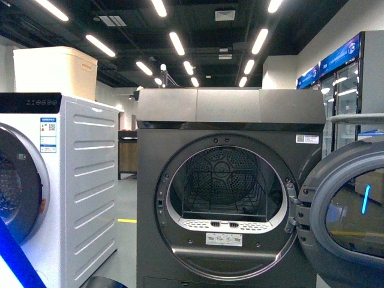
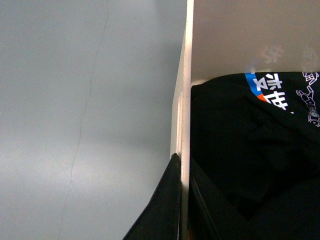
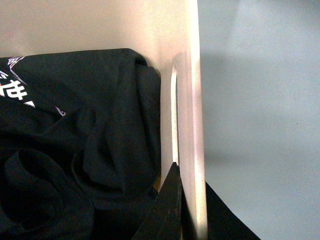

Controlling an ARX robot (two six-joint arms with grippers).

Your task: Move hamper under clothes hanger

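Note:
The beige hamper shows only in the wrist views. My left gripper (image 2: 183, 200) is shut on the hamper's rim (image 2: 185, 100), one black finger outside the wall and one inside. My right gripper (image 3: 187, 200) is shut on the opposite rim (image 3: 192, 115), next to an oval handle slot (image 3: 173, 120). Inside the hamper lies a crumpled black T-shirt (image 2: 250, 140) with white and blue print, also seen as dark folds (image 3: 85, 145) in the right wrist view. The clothes hanger is out of view. The blue-lit edge of an arm appears at the lower left of the front view.
Straight ahead stands a dark grey dryer (image 1: 231, 192) with its round door (image 1: 348, 216) swung open to the right. A white washing machine (image 1: 60, 186) stands at left with a pale boxy bin (image 1: 55, 72) on top. Grey floor (image 2: 85, 125) lies beside the hamper.

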